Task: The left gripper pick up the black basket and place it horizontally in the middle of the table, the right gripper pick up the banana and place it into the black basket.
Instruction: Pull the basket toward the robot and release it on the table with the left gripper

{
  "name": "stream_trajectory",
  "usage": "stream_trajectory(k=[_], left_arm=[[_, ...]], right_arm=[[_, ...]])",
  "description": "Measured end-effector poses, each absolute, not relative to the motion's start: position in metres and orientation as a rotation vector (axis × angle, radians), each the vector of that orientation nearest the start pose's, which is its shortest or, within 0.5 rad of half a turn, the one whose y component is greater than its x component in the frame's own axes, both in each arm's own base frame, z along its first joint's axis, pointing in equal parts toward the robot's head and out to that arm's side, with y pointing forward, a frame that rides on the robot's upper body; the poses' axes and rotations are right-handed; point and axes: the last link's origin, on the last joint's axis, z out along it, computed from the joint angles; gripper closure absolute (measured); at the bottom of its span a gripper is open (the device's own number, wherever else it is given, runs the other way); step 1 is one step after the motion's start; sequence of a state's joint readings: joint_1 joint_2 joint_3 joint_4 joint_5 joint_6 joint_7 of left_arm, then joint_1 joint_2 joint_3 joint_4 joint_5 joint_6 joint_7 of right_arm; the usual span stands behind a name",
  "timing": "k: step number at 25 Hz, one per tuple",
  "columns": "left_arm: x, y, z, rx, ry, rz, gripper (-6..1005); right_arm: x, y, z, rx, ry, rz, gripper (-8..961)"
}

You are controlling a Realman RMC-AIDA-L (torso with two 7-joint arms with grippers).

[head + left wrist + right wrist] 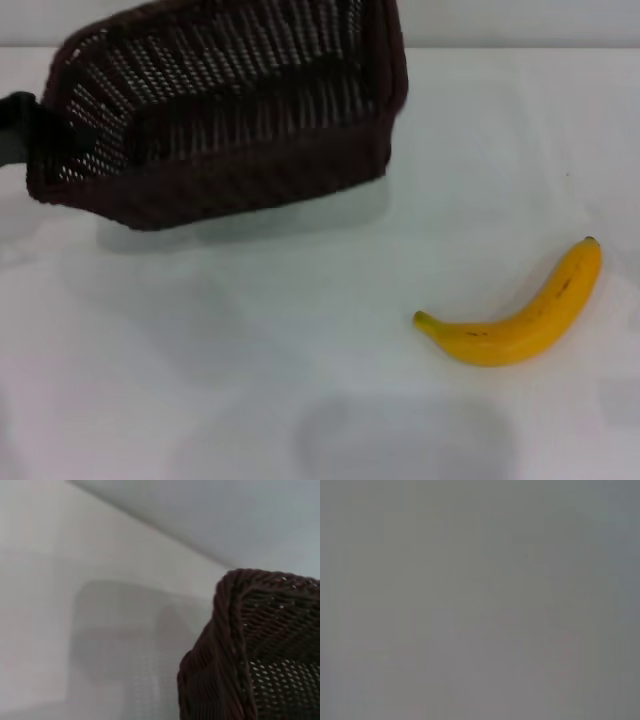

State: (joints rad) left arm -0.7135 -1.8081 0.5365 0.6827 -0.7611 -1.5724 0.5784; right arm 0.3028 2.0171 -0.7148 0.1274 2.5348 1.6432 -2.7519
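Observation:
The black basket (220, 120) hangs tilted above the white table (240, 340) at the back left, with its shadow on the surface below it. My left gripper (45, 135) is shut on the rim of its left end. The left wrist view shows a corner of the basket (250, 650) close up, with the table (75, 580) beyond. The yellow banana (520, 315) lies flat on the table at the front right, apart from the basket, its dark tip pointing away. My right gripper is out of view, and the right wrist view shows only a plain grey surface.
The table's far edge (500, 45) runs along the back, right behind the basket. A faint grey shadow (405, 435) lies on the table at the front middle.

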Motion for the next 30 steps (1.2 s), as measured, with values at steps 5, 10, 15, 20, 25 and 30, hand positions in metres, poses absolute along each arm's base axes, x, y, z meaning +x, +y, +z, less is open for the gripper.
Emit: stream_trajectory(k=[5,10,15,20,25,30], left_arm=[[-0.282,0.396,0.121,-2.075,-1.88,-0.446,846],[-0.27,0.41,0.107,-2.1,-1.863,-0.325,837],[-0.258,0.423,0.095,-2.108,-1.842,-0.279,828],[-0.252,0.43,0.08,-2.118,-1.836,-0.249,819],[-0.247,0.434,0.067,-2.124,-1.824,-0.224,810],[-0.244,0.435,0.06,-2.12,-1.835,-0.211,801]], right_arm=[[0.372,0.248,0.051,-1.326,0.526,0.917,79],[0.37,0.25,0.051,-1.333,0.52,0.922,79],[0.37,0.249,0.05,-1.333,0.523,0.922,79],[0.371,0.248,0.05,-1.331,0.526,0.918,80],[0.371,0.248,0.05,-1.332,0.527,0.918,80],[0.371,0.248,0.047,-1.347,0.534,0.917,80]])
